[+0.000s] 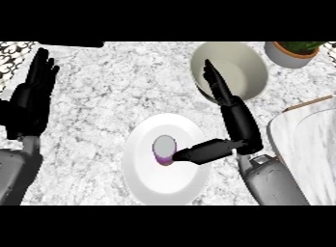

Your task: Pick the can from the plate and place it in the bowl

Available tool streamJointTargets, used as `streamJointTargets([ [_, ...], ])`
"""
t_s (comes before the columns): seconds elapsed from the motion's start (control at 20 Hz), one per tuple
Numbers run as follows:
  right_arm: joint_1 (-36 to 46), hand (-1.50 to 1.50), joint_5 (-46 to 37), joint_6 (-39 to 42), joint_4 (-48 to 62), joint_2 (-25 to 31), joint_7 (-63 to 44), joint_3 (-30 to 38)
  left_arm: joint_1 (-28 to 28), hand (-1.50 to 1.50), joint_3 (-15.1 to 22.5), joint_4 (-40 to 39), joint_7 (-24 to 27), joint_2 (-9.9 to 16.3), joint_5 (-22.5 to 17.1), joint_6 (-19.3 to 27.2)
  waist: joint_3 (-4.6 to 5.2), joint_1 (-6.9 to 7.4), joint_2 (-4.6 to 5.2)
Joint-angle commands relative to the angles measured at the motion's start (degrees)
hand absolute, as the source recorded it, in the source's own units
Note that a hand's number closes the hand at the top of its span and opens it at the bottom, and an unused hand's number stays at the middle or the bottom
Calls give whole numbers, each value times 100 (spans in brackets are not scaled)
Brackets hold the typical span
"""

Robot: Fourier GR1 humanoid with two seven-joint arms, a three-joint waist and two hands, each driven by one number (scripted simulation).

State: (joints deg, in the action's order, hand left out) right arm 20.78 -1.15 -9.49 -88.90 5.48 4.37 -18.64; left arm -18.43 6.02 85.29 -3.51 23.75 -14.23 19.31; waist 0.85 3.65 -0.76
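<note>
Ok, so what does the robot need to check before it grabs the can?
1. Can upright on the white plate: ok.
2. Right hand open at the can: ok, thumb at its side, fingers straight.
3. Fingers wrapped round the can: not ok, not yet.
4. Bowl free to take the can: ok, nothing shows inside, though the fingers cover part of it.
5. Left hand out of the way: ok, resting open at the left edge.
6. Potted plant beside the bowl, apart from it: ok.
</note>
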Motion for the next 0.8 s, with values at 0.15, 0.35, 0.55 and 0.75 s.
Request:
streamJointTargets([
  [0.15,198,-150,-2246,-2315,151,-535,-556,-1989,178,0,-330,100,209,289,-374,-528,-44,-39,-31],
  [0.35,439,-150,-3522,-2584,15,-543,-2123,-2829,294,0,-570,-163,435,388,-388,-585,-41,-353,-50],
  [0.55,842,-150,-4495,-1908,-80,-546,-3852,-2855,414,0,-685,-110,492,417,-421,-576,-42,-491,-101],
  [0.75,1165,-150,-4823,-484,-526,-547,-5389,-2932,556,0,-723,-135,686,387,-419,-638,-44,-555,-100],
])
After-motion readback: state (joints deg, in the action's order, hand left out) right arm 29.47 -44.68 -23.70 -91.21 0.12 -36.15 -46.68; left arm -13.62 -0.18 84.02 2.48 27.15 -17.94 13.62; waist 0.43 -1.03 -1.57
